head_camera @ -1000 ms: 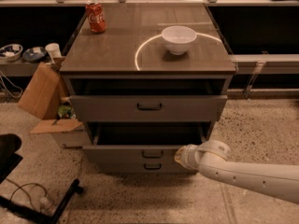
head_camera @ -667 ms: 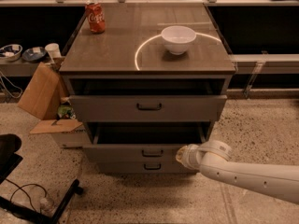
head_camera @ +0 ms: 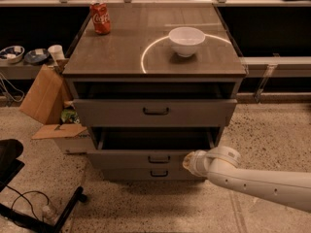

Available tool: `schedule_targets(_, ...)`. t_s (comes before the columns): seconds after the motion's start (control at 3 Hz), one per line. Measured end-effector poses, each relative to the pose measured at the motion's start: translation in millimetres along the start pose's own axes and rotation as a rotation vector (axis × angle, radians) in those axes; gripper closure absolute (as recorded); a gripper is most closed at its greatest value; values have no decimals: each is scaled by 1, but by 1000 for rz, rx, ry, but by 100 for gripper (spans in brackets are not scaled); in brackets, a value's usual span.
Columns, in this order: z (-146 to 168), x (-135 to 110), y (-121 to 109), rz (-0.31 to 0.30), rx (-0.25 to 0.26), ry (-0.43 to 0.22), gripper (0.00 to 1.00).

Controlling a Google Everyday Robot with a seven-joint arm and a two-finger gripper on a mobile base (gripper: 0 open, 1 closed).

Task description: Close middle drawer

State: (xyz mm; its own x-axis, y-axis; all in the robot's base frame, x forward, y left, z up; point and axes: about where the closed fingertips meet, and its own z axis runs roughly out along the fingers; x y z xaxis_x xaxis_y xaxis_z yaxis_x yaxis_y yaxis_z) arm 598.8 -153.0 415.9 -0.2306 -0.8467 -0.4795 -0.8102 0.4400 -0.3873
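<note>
The grey cabinet (head_camera: 154, 52) has three drawers. The middle drawer (head_camera: 131, 159) is pulled out, with its dark tray open above its flat front and a small dark bar handle (head_camera: 159, 158) at the centre. My gripper (head_camera: 187, 162) is at the end of the white arm that reaches in from the lower right. It is at the right part of the middle drawer's front, level with the handle and to its right. The taller-fronted top drawer (head_camera: 154, 112) is also pulled out. The slim bottom drawer (head_camera: 131, 174) sits below, pushed in.
A white bowl (head_camera: 186, 40) and a red cola can (head_camera: 100, 17) stand on the cabinet top. Cardboard boxes (head_camera: 46, 101) lean at the cabinet's left. A black chair base (head_camera: 29, 212) and a cable lie on the floor at lower left. Shelves run behind.
Almost nothing. The gripper has begun to open at the middle drawer's front; the drawers stay as they were.
</note>
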Motion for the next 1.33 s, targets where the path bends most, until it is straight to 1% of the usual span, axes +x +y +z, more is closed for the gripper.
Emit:
schedule_targets(0.67, 0, 0, 0, 0, 0, 0, 13)
schedule_targets(1.0, 0, 0, 0, 0, 0, 0, 0)
schedule_targets(1.33, 0, 0, 0, 0, 0, 0, 3)
